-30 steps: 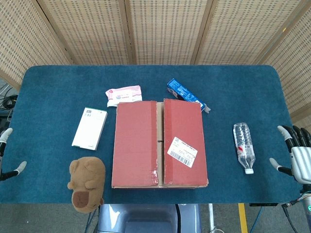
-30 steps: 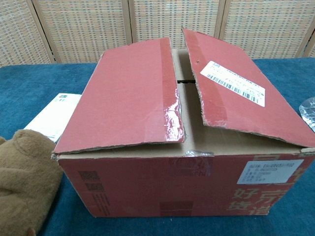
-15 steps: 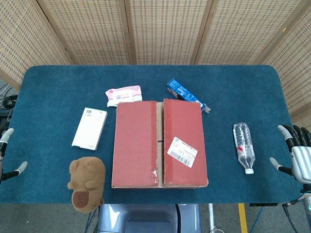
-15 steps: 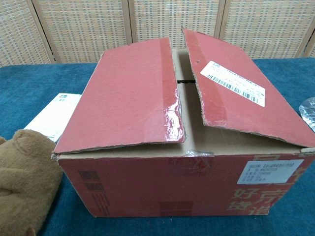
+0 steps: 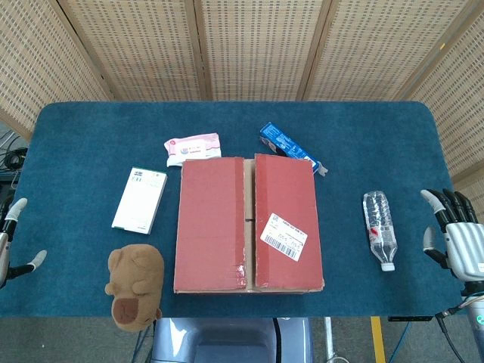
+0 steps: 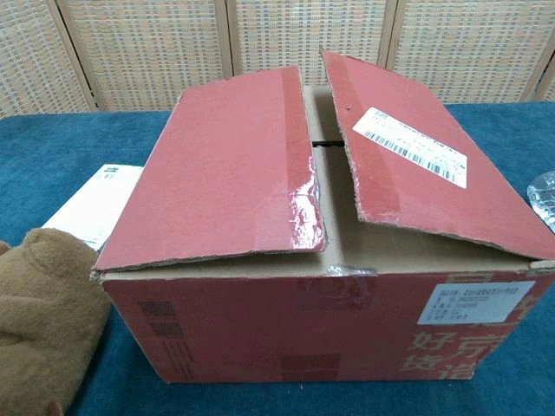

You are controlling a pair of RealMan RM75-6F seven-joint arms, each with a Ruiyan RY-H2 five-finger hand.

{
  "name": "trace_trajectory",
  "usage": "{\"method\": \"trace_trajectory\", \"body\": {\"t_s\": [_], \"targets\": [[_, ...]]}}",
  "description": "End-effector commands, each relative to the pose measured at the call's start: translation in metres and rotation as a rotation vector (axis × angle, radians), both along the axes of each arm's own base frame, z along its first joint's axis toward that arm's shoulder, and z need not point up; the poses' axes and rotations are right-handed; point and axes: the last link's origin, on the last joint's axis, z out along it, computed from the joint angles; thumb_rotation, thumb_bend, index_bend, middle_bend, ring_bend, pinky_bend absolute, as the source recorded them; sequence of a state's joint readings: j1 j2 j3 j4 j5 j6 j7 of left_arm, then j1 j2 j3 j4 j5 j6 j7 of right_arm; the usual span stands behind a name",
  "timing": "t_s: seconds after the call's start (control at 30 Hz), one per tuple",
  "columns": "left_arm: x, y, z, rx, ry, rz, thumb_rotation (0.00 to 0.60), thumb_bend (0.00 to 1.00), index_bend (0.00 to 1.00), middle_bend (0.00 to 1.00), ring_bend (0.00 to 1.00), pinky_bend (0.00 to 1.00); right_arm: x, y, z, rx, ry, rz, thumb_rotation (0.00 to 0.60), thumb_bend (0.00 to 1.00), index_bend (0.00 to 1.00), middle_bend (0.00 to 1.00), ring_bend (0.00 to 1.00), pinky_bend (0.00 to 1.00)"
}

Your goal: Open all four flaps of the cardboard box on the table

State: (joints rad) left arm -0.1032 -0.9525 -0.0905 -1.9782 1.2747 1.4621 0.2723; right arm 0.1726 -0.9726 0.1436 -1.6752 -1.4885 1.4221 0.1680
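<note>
A red cardboard box (image 5: 247, 223) (image 6: 321, 260) stands near the table's front edge, in the middle. Its two long top flaps lie nearly closed, a little raised, with a narrow gap between them. The right flap (image 6: 425, 160) carries a white barcode label (image 5: 283, 236). The two inner flaps are hidden under them. My left hand (image 5: 9, 242) shows at the far left edge, fingers apart, holding nothing. My right hand (image 5: 457, 242) hovers at the far right edge, fingers spread, empty. Both hands are well away from the box and absent from the chest view.
A brown plush toy (image 5: 134, 286) lies left of the box's front corner. A white carton (image 5: 139, 200) lies beyond it. A pink pack (image 5: 193, 147) and a blue pack (image 5: 287, 144) lie behind the box. A plastic bottle (image 5: 380, 228) lies between box and right hand.
My right hand has shifted slightly inward and upward at the table's right edge. The left hand has moved a little. The box and its flaps have not moved.
</note>
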Motion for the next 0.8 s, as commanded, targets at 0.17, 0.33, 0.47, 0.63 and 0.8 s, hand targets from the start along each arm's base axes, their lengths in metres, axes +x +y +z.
{"method": "trace_trajectory", "body": {"t_s": [0.17,0.33,0.47,0.63,0.8], "targets": [[0.001,0.002,-0.001,-0.007,0.003,0.0,0.56,0.25,0.07,0.0,0.0,0.0,0.025,-0.019,0.003,0.038,-0.073,0.139,0.6,1.0,0.11,0.15,0.0,0.04],[0.004,0.006,-0.004,-0.021,0.01,-0.003,0.558,0.25,0.07,0.0,0.0,0.0,0.052,-0.036,-0.002,0.128,-0.147,0.242,0.6,1.0,0.15,0.17,0.0,0.04],[0.006,0.008,-0.007,-0.04,0.019,-0.002,0.559,0.25,0.07,0.0,0.0,0.0,0.076,-0.047,-0.006,0.194,-0.183,0.313,0.6,1.0,0.19,0.19,0.0,0.04],[0.006,0.012,-0.012,-0.069,0.036,-0.008,0.56,0.25,0.07,0.0,0.0,0.0,0.113,-0.059,-0.016,0.274,-0.21,0.43,0.6,1.0,0.24,0.2,0.0,0.04],[0.007,0.015,-0.018,-0.092,0.042,-0.012,0.558,0.26,0.07,0.0,0.0,0.0,0.147,-0.066,-0.03,0.352,-0.174,0.525,0.6,1.0,0.26,0.22,0.0,0.04]]}}
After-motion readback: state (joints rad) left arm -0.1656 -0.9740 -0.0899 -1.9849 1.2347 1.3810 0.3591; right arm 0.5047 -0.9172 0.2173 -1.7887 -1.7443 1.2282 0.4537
